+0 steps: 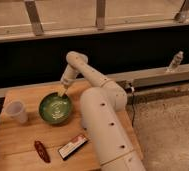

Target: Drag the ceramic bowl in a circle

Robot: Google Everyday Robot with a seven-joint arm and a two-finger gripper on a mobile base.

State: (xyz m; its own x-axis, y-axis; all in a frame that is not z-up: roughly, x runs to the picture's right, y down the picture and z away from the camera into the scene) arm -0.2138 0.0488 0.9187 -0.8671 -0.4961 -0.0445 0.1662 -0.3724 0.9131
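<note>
1. the ceramic bowl (55, 107) sits upright on the wooden table (18, 145), just below the jaws, with its far rim right under the fingertips.
2. the gripper (62, 92) is at that far rim, seemingly touching or hooked over the edge; whether the jaws are pinched on the rim, merely pressing it, or released cannot be told from this view.
3. the arm (95, 80) reaches in from beyond the jaws and to their right, and the robot's white body fills the table's near right side.
4. the plastic cup (17, 111) stands to the left of the jaws and a little nearer the camera, close to the bowl's left edge but apart from it.
5. well below the jaws, past the bowl, lie a flat snack packet (72, 146) and a dark red object (41, 150), both clear of the bowl.
6. as a judgement: contact with the rim looks made, so the drag appears under way, but one view gives no trace of how much of the circle is covered.
7. left to do, by that reading: carry the bowl round to close the loop, keeping it off the cup on its left side, then let go.
</note>
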